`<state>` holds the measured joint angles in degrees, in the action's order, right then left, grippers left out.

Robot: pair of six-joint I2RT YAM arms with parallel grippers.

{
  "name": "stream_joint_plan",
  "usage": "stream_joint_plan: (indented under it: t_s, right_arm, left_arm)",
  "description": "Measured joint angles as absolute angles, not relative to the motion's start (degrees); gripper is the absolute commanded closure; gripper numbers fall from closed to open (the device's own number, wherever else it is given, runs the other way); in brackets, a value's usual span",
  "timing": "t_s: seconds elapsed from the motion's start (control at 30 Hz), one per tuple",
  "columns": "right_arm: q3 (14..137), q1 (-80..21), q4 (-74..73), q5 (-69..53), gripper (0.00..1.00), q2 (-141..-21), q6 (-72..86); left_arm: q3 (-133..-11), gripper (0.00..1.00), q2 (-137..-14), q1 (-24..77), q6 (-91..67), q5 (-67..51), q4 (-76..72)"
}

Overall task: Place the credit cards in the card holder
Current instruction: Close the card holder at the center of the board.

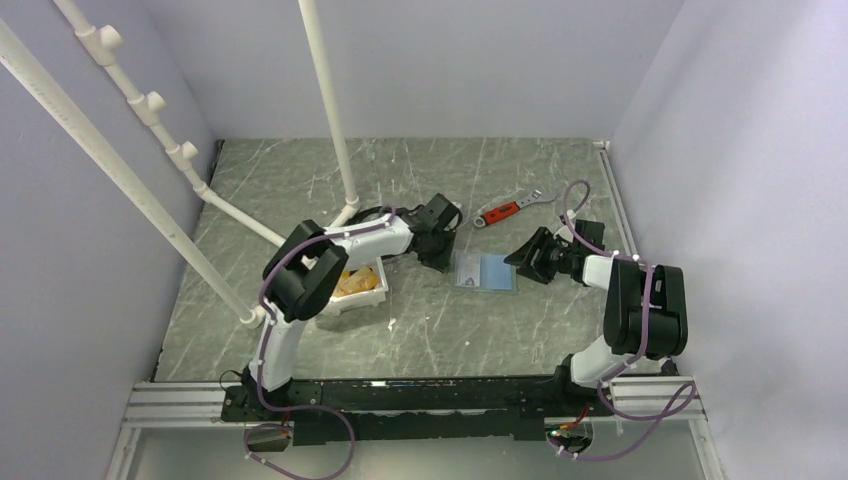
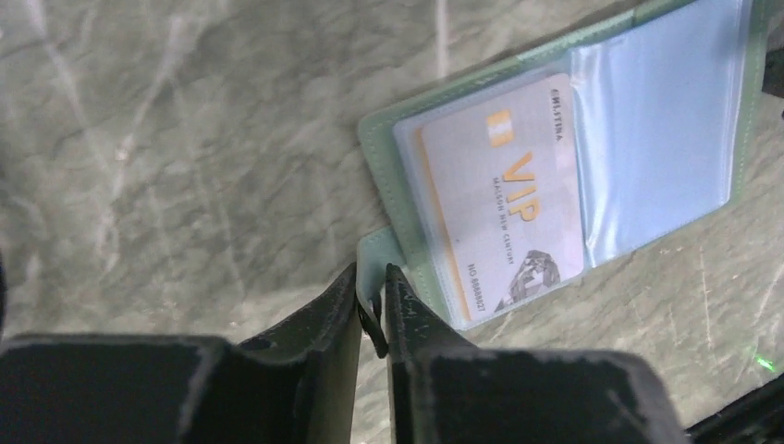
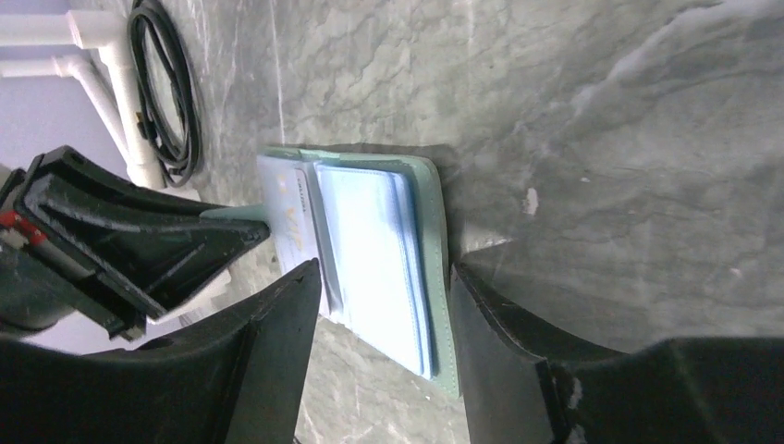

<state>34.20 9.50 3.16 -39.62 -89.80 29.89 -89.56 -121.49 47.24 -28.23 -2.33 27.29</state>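
The holder [image 1: 485,271] lies open on the worktop [image 1: 440,330] between the arms, one VIP card [image 2: 504,199] in a pocket. The left pincer [image 2: 373,298] is closed on the holder's tab; the right pincer [image 3: 384,305] stands open astride its other leaf. Seemingly the holder is being steadied. One holder, one tray, one wrench [image 1: 505,210]; the tray's yellow-orange packets [image 1: 357,283] — too small to count.

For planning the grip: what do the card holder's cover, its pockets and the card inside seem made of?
The card holder cover: matte pale green, likely faux leather or soft plastic; no shine. The card: probably stiff printed plastic; flat, gold VIP lettering. The pockets: thin glossy bluish plastic film; the card shows through.
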Motion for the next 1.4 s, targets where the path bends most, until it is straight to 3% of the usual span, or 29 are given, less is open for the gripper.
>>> stream_joint_plan:
  t_s: [0.07, 0.3, 0.6, 0.87, 1.13, 1.23, 1.4]
  right_arm:
    - [34.2, 8.97, 3.11, -39.97, 0.46, -89.8, 29.76]
    - [33.34, 7.46, 3.16, -42.26, 0.48, -86.7, 30.35]
    - [33.76, -4.16, 9.76, -44.01, 0.45, -83.68, 37.78]
    - [35.68, -8.51, 18.81, -45.56, 0.5, -95.35, 43.57]
    - [35.7, -8.25, 22.31, -47.05, 0.62, -99.88, 44.49]
    - [35.75, -8.16, 22.04, -46.98, 0.64, -100.07, 43.44]
    - [36.16, -8.19, 20.86, -46.76, 0.67, -100.09, 41.71]
  left_arm:
    - [-86.43, 0.94, -119.94, 45.74, -29.76, -4.82, 24.77]
    - [-83.05, 1.0, -118.96, 42.17, -32.58, -10.98, 19.64]
    - [-82.5, 1.0, -118.98, 42.48, -34.2, -14.61, 16.75]
    - [-81.58, 1.0, -118.98, 42.5, -34.54, -15.62, 16.23]
    - [-78.87, 0.75, -117.45, 41.76, -34.89, -17.5, 15.49]
    - [-78.67, 0.76, -116.36, 41.56, -35.14, -18.17, 15.75]
    - [-78.76, 0.87, -114.85, 41.54, -35.14, -18.72, 15.75]
